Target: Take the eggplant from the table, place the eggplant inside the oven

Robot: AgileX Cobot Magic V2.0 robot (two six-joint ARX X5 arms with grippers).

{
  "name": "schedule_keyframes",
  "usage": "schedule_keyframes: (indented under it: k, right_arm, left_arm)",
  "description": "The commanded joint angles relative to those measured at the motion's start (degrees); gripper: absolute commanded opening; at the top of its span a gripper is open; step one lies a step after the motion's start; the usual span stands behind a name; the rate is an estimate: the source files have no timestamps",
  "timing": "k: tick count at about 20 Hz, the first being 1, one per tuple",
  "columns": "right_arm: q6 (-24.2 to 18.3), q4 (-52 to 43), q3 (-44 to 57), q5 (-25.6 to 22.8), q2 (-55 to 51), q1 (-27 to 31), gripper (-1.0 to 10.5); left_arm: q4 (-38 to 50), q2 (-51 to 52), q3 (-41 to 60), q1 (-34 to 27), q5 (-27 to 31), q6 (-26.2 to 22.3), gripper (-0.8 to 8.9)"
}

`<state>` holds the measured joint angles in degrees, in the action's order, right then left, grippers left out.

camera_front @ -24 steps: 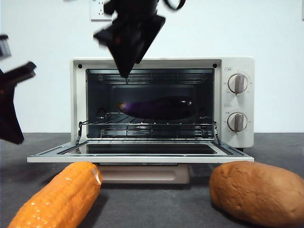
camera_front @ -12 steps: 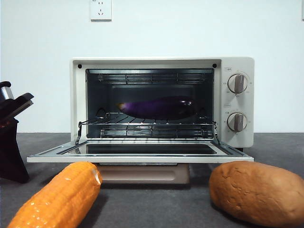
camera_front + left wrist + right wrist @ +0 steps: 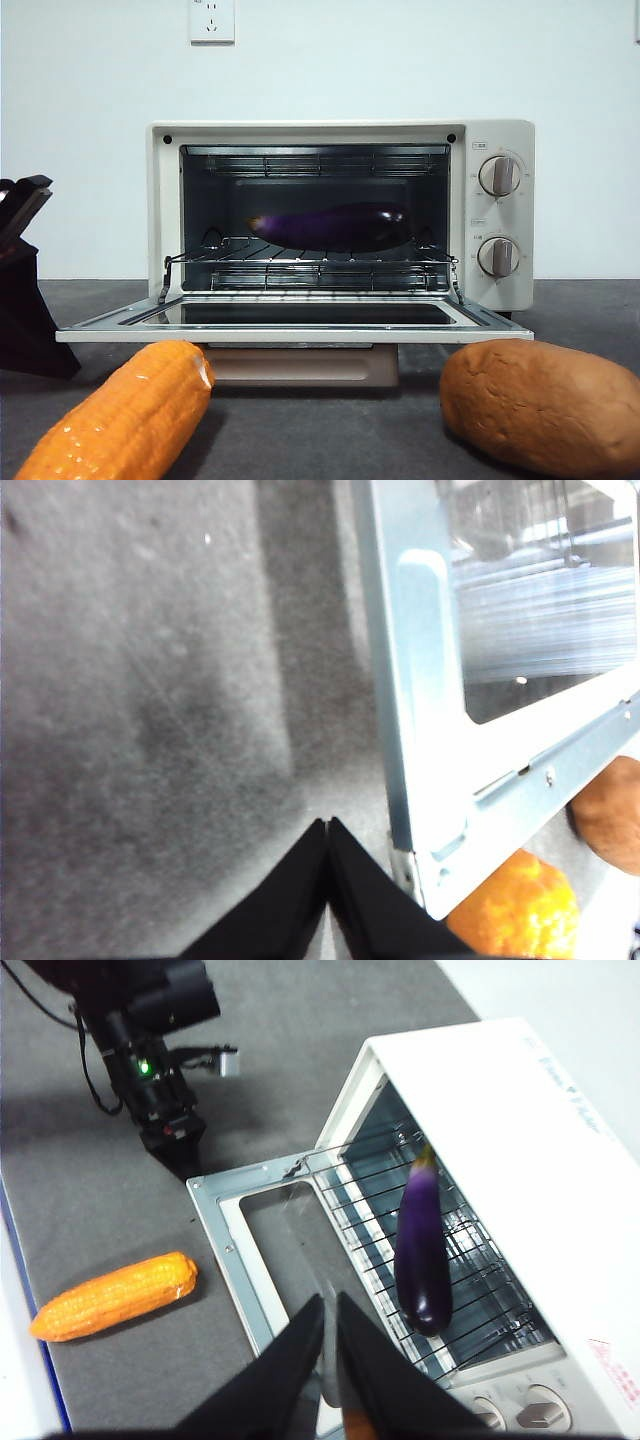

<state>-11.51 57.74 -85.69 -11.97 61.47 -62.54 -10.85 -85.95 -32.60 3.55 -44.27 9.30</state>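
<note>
The dark purple eggplant point(image 3: 330, 225) lies lengthwise on the wire rack inside the open cream oven point(image 3: 500, 140). From above, the eggplant point(image 3: 420, 1250) rests across the rack, free of both grippers. My right gripper point(image 3: 330, 1302) hangs high above the open door, shut and empty; it does not show in the front view. My left gripper point(image 3: 328, 823) is shut and empty, low over the table point(image 3: 140, 730) just beside the door's left front corner point(image 3: 420, 850). The left arm point(image 3: 25, 300) shows as a black shape at the left edge.
The oven door point(image 3: 300, 330) lies folded down flat toward the front. An orange corn cob point(image 3: 120, 420) lies in front of it on the left. A brown bread-like lump point(image 3: 540, 400) sits at the front right. Two knobs point(image 3: 500, 175) are on the oven's right side.
The right arm, seen at the top of the oven a second ago, has risen out of the front view. The left arm has sunk lower at the left edge. The eggplant stays put.
</note>
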Motion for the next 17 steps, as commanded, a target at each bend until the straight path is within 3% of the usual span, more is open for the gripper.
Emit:
schedule_keyframes:
  k: [1, 13, 17]
  right_arm:
    - [1.77, -0.22, -1.36, -0.07, -0.74, -0.77, 0.0]
    - [4.52, 4.79, -1.33, -0.04, -5.68, -0.77, 0.0]
    - [6.03, 7.85, -1.33, 0.00, -6.93, -0.77, 0.0]
  left_arm:
    - [0.83, -2.05, -0.70, -0.22, -2.47, -1.49, 0.05]
    - [3.37, -4.57, -1.33, -0.35, -7.58, -1.51, 0.06]
    - [3.13, -4.57, -2.69, -0.35, -12.07, -1.49, 0.06]
